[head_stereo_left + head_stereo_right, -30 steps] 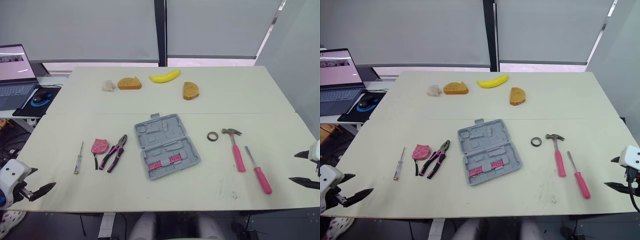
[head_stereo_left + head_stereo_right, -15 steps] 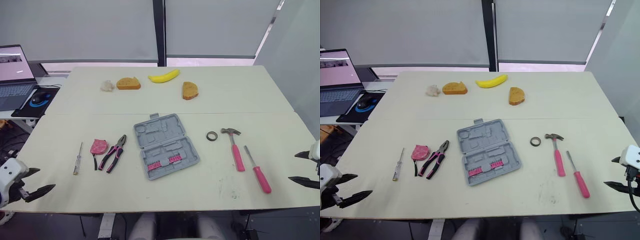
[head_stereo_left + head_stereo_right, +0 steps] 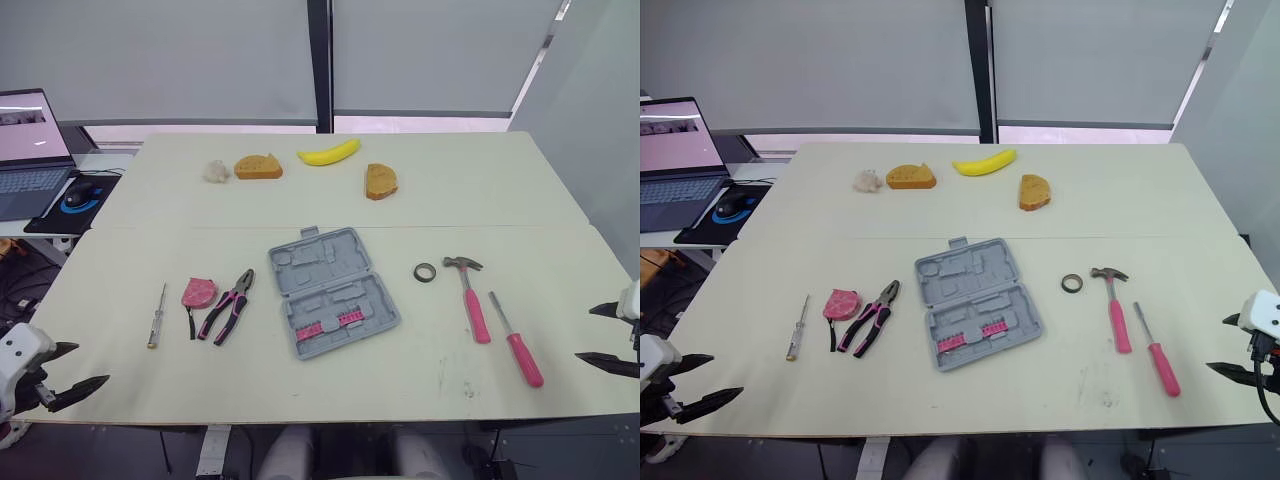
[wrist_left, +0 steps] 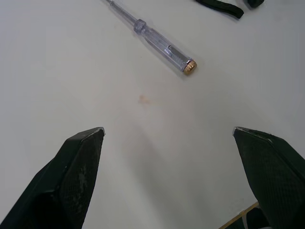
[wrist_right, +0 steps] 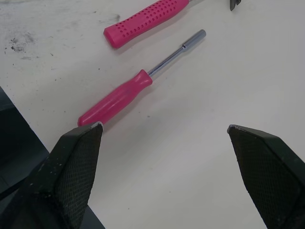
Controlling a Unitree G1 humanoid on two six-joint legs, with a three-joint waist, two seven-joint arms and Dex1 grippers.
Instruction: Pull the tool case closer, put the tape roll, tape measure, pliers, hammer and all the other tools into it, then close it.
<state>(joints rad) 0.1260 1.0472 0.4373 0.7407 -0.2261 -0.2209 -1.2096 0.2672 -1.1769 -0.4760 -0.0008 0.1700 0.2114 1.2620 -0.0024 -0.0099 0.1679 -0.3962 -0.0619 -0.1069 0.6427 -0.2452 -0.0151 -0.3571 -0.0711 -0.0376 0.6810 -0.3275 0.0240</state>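
The grey tool case (image 3: 332, 291) lies open and flat in the middle of the table. Left of it are the pink-handled pliers (image 3: 228, 305), a pink tape measure (image 3: 198, 293) and a clear screwdriver (image 3: 158, 314). Right of it are the tape roll (image 3: 426, 272), a pink-handled hammer (image 3: 470, 296) and a pink screwdriver (image 3: 517, 345). My left gripper (image 3: 88, 365) hangs open and empty at the front left corner, short of the clear screwdriver (image 4: 152, 38). My right gripper (image 3: 588, 334) is open and empty at the front right edge, near the pink screwdriver (image 5: 119, 98).
At the far side lie a banana (image 3: 329, 153), two bread pieces (image 3: 258, 166) (image 3: 380, 181) and a small white lump (image 3: 216, 171). A laptop (image 3: 30, 150) and a mouse (image 3: 78, 195) sit on a side desk at the left.
My left gripper has shifted slightly sideways at the front left corner. The right gripper and the tools have stayed put.
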